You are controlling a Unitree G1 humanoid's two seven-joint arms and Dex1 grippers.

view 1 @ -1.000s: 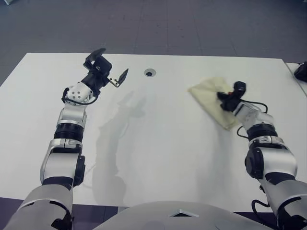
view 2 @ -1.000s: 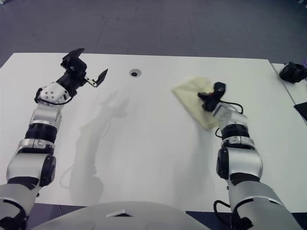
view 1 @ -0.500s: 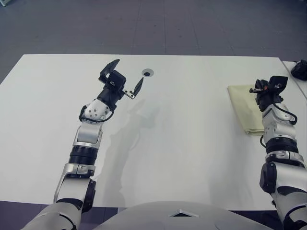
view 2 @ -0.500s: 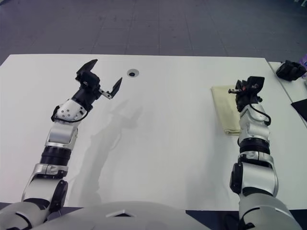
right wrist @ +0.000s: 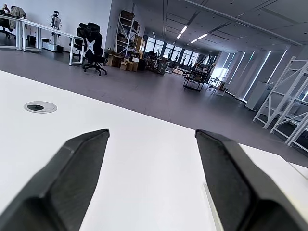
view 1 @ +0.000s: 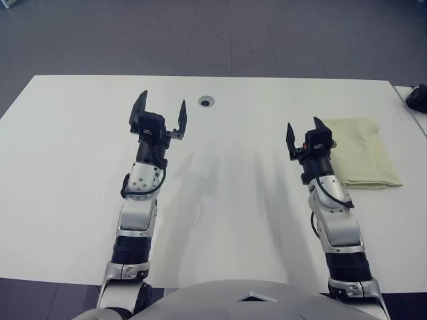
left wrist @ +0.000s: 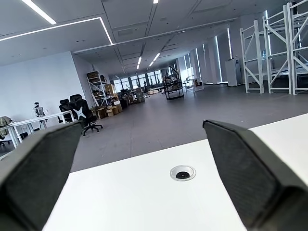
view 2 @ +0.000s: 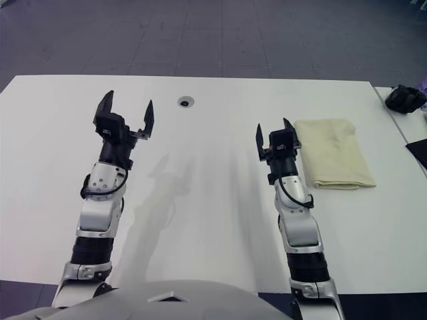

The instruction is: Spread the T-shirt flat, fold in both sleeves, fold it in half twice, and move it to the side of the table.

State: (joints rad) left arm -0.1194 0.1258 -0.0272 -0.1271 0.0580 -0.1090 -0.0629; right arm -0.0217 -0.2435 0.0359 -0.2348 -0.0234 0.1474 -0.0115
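Observation:
The pale yellow T-shirt (view 1: 360, 151) lies folded into a neat rectangle on the right side of the white table (view 1: 227, 213). My right gripper (view 1: 303, 134) is raised just left of the shirt, open and holding nothing, its dark fingers (right wrist: 72, 173) spread wide in the right wrist view. My left gripper (view 1: 160, 109) is raised over the table's left-centre, also open and empty, with its fingers (left wrist: 250, 168) apart in the left wrist view.
A round cable grommet (view 1: 207, 101) sits in the table near its far edge, between the arms. A dark object (view 1: 418, 97) rests on a neighbouring surface at the far right. Grey floor lies beyond the table.
My right gripper let go of the folded shirt and drew back to its left. The left arm swung in toward the centre and turned upright. The shirt stays at the right side.

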